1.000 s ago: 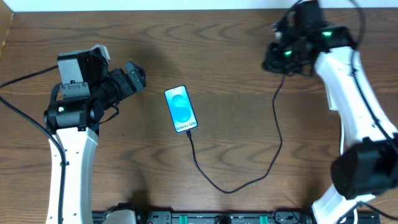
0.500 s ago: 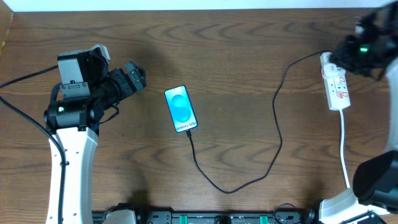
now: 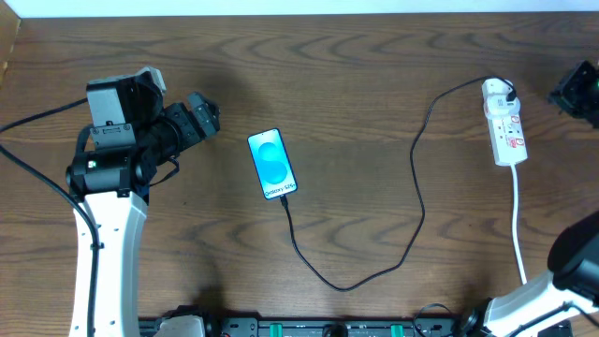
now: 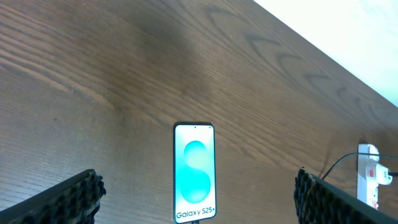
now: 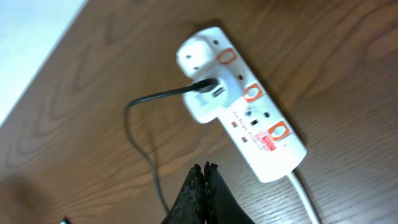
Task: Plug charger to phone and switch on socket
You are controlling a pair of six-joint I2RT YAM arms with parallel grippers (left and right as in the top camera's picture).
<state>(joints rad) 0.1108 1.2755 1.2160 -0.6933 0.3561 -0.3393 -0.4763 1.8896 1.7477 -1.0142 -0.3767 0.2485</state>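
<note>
Right: socket (image 3: pixel 504 124) lies far right, long axis near-to-far, charger (image 5: pixel 207 89) plugged at its far end. My right gripper (image 5: pixel 204 177), pinched shut, empty, sits just right of it, so it's my nearer arm. Left gripper (image 3: pixel 200 112) spread wide, left of phone (image 3: pixel 272 165).

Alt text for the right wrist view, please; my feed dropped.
A white power strip lies diagonally on the wooden table, the white charger plugged into it, cable trailing left. The right tool, fingers together, shows at the bottom edge.

robot lab bench: bare wood-grain table (image 3: pixel 356 84), white robot arms (image 3: pixel 103 243), plain white backdrop (image 4: pixel 354 31).
</note>
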